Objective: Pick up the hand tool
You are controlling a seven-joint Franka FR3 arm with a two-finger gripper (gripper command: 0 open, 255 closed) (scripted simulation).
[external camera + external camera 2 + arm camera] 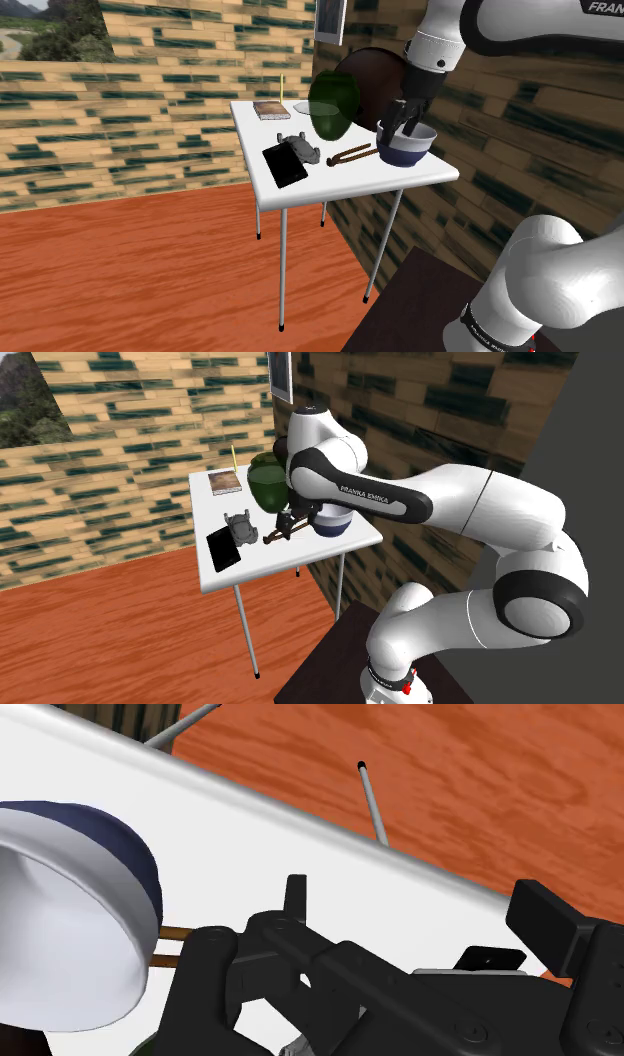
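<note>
Tool [352,154] lay flat on the white table [350,185], near the edge toward my stand. In the shoulder view its long axis ran from lower left to upper right. The two brown handles pointed at the bowl [405,150], and the dark head, probably a plier jaw, pointed at a grey lump [303,148]. In the wrist view the handle ends poked out just beside the bowl's side.

The table was thin-legged and also held a black slab [285,163], a book [271,110] and a green pot [333,103]. The floor [150,270] was orange wood and the walls [150,100] were tan and dark green brick.

My gripper [405,128] hung beside the bowl, near the tool's handle end. I could not tell whether it was open or closed, or whether it touched anything. It held nothing I could see.
</note>
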